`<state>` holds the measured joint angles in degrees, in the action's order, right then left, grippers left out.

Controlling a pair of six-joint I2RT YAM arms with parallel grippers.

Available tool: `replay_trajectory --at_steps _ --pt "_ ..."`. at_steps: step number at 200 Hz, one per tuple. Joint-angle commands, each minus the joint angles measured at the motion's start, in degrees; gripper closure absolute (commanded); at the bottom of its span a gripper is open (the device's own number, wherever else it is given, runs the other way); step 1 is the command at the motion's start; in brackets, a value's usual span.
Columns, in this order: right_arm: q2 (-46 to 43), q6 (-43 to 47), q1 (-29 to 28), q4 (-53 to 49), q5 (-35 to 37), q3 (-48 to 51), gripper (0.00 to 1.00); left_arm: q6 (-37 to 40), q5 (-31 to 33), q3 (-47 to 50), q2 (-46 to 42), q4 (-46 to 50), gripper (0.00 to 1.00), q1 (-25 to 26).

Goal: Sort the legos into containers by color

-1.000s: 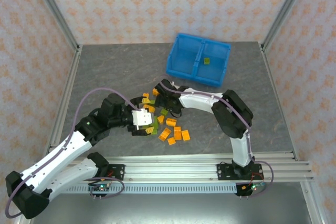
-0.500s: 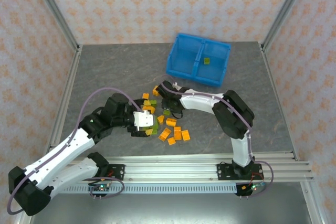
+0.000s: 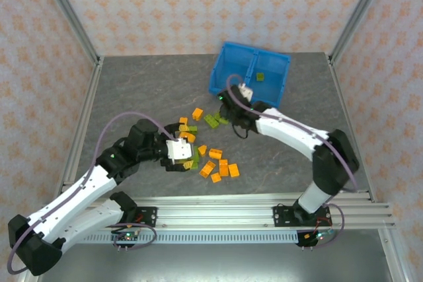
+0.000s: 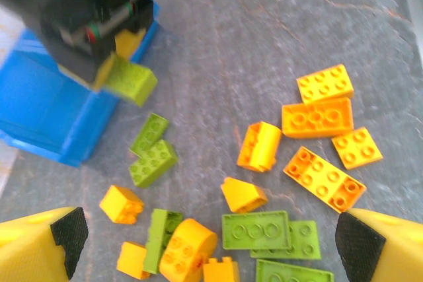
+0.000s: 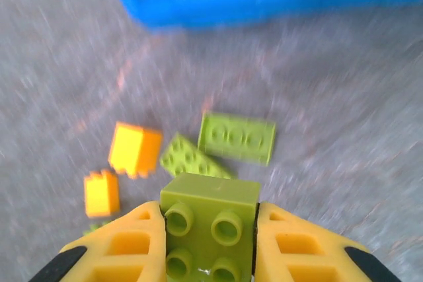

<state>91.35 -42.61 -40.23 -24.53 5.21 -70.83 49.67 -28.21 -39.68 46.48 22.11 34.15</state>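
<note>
Now | right hand [image 5: 210, 246] pinching olive four-stud brick [image 5: 210, 196] | left hand [image 4: 213, 237] agape, empty

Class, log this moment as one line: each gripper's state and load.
left gripper: open, above loose legos | right gripper: shut on green lego, near blue bin

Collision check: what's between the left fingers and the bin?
Orange and green bricks, then the right gripper holding a green brick by the bin; left wrist view.
</note>
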Motion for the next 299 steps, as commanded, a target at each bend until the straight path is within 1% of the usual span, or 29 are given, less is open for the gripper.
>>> replay_trajectory --at_steps 1,20,40,63,83,103,127,141,162,194,213,243,254,263,279,290,299 --pt "-4.4 6.7 5.2 -2.5 6.9 -1.1 0.78 -7.4 3.9 0.1 -1.1 -7.7 0.00 0.5" --pt "-4.5 12.3 10.8 -1.7 8.4 -3.8 0.78 -9.4 4.4 -0.8 -0.6 -8.2 0.00 0.5" --pt "-0.9 17.1 16.5 -1.8 8.4 -8.8 0.78 -9.2 3.9 -0.8 -0.3 -8.2 0.00 0.5" --pt "7.2 21.5 21.8 -1.4 7.6 -16.6 0.78 -10.0 4.5 -0.7 -0.9 -8.7 0.00 0.6" --pt "16.9 21.9 25.5 -4.1 4.9 -26.1 0.78 -13.2 6.8 -1.2 -0.7 -9.4 0.00 0.6" --pt "28.2 21.9 26.9 -9.9 2.5 -38.8 0.79 -17.8 9.7 -2.6 0.7 -10.0 0.00 0.6" --pt "39.5 21.4 27.0 -16.2 3.2 -51.5 0.79 -22.0 12.2 -4.1 2.4 -10.0 0.00 0.5" --pt "43.3 20.1 27.2 -18.3 3.4 -55.5 0.77 -22.9 12.5 -4.6 3.0 -9.5 0.00 0.5" --pt "45.8 18.6 27.2 -18.5 2.1 -57.2 0.68 -23.3 12.6 -5.1 3.5 -9.2 0.00 0.4" --pt "44.4 18.5 27.2 -19.4 2.5 -56.8 0.53 -23.5 12.5 -5.6 4.0 -8.7 0.00 0.5" --pt "41.4 19.0 27.2 -18.9 3.1 -54.4 0.48 -23.3 12.5 -5.7 4.2 -8.6 0.00 0.5" --pt "35.2 20.2 27.2 -17.8 3.1 -50.4 0.48 -21.9 11.4 -5.6 4.0 -7.7 0.00 0.5" --pt "31.8 20.5 27.1 -17.6 2.1 -48.4 0.48 -20.7 10.2 -6.0 3.9 -6.5 0.00 0.6" --pt "28.1 21.0 26.9 -16.7 0.0 -45.1 0.48 -19.1 8.7 -6.5 3.9 -5.0 0.00 0.6" --pt "18.4 23.6 25.3 -11.7 -4.7 -34.2 0.48 -14.8 5.9 -6.8 3.6 -2.2 0.00 0.6" --pt "11.2 27.0 22.9 -6.2 -8.7 -25.3 0.47 -9.3 2.9 -7.0 3.3 1.4 0.00 0.6" --pt "5.8 30.3 19.9 -2.2 -11.2 -17.9 0.46 -5.3 0.3 -7.1 3.1 4.3 0.00 0.7"
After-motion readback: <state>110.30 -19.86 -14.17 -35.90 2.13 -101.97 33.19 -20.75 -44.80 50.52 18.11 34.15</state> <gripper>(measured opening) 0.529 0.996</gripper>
